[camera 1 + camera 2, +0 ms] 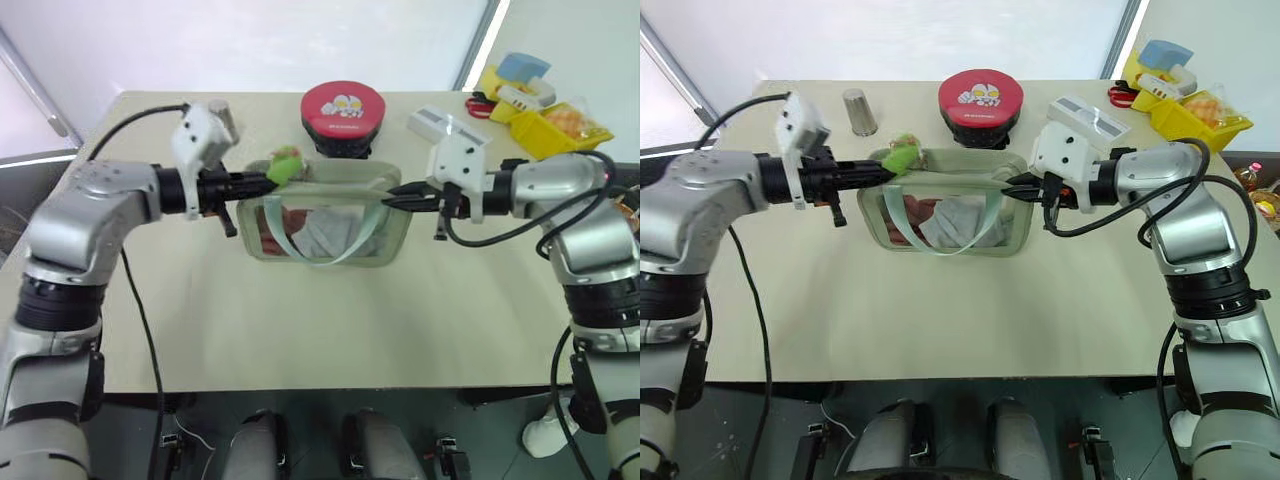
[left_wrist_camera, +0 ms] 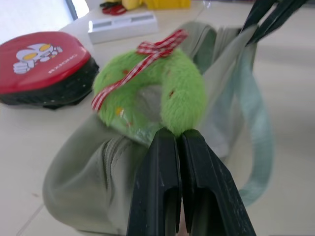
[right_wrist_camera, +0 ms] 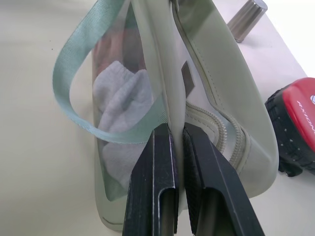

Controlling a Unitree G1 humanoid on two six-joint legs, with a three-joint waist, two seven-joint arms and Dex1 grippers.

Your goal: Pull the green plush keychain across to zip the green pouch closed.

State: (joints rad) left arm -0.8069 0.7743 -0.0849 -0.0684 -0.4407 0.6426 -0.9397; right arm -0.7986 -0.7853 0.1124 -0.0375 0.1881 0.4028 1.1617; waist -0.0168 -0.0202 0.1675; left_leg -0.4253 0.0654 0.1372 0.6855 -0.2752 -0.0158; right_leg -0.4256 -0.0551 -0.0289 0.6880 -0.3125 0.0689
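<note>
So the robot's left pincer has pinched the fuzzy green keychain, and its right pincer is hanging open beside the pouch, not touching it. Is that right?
Not quite. The left pincer is shut on the green plush keychain, but the right pincer is not open: the right wrist view shows it shut on the end of the green pouch, holding it.

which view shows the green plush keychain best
The left wrist view: the green plush keychain sits close up, its ring shape and red checked bow clear, pinched by the shut left gripper. The two head views show it as a small lime blob at the green pouch top corner.
</note>
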